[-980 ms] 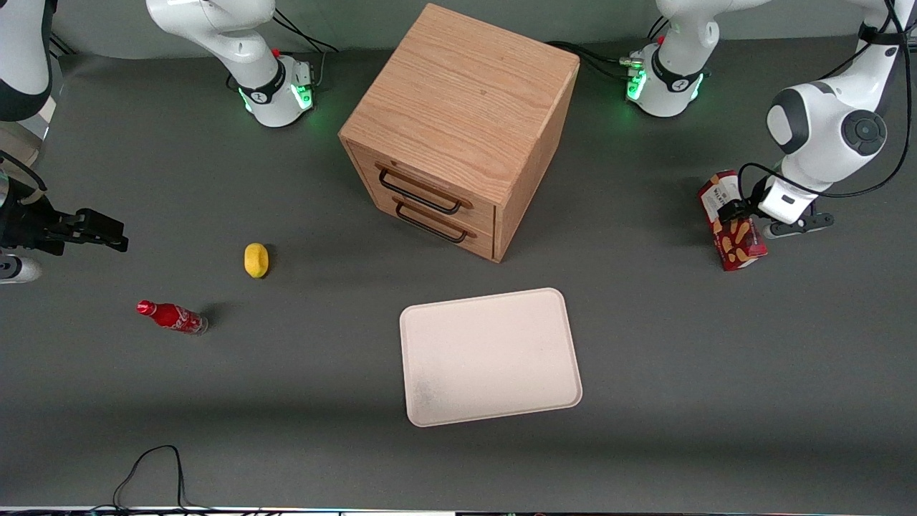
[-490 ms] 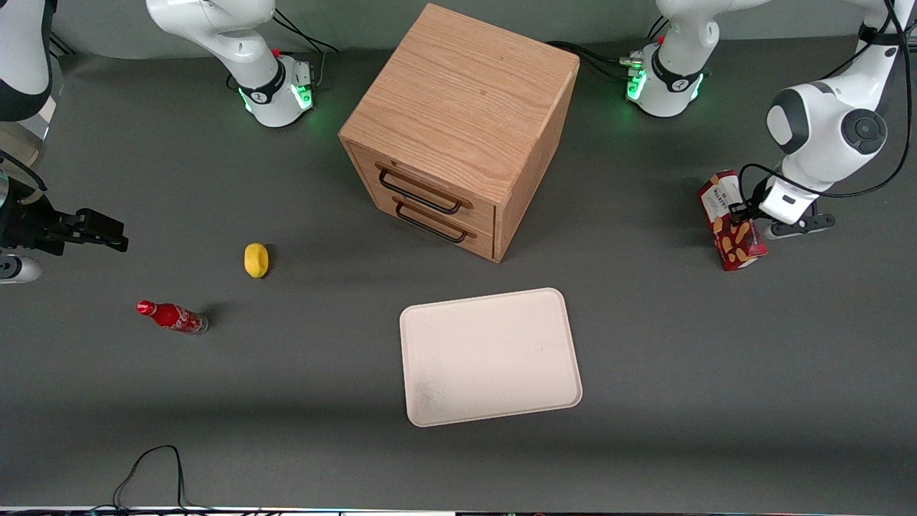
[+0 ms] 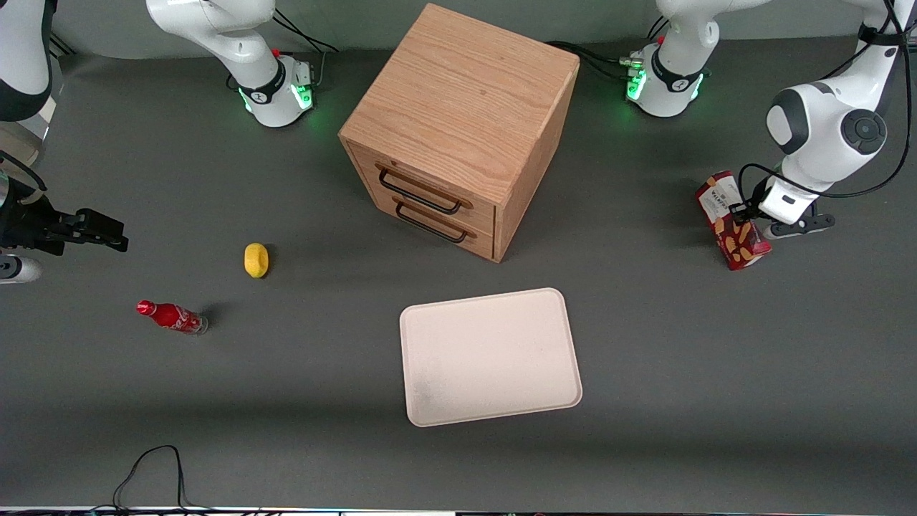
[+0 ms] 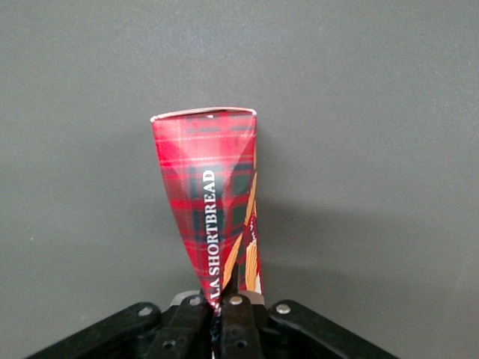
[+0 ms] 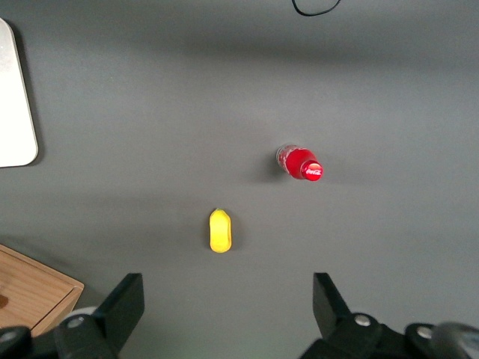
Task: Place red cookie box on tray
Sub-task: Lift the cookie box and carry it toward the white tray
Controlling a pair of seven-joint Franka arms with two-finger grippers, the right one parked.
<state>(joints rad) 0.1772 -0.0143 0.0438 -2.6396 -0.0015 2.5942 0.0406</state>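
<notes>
The long, narrow dark-red tartan cookie box point(image 3: 731, 221) sits at the working arm's end of the grey table point(image 3: 286, 401), and the left arm's black two-finger gripper point(image 3: 741, 210) is pinched closed on it partway along its length; in the wrist view the fingers point(image 4: 228, 318) squeeze the carton point(image 4: 213, 202) so hard that its end has collapsed narrow. The box's long axis runs roughly from 11 to 5 o'clock in the front view, white label end at 11.

The flat, pale cream rectangular tray point(image 3: 490, 356) lies at about 8 o'clock from the box, well apart from it and nearer the front camera, so the carry probably heads that way.

Counted: one cookie box, one tray, one two-drawer oak cabinet point(image 3: 458, 125), one small yellow lemon-like object point(image 3: 256, 259), one small red soda bottle point(image 3: 172, 317).
</notes>
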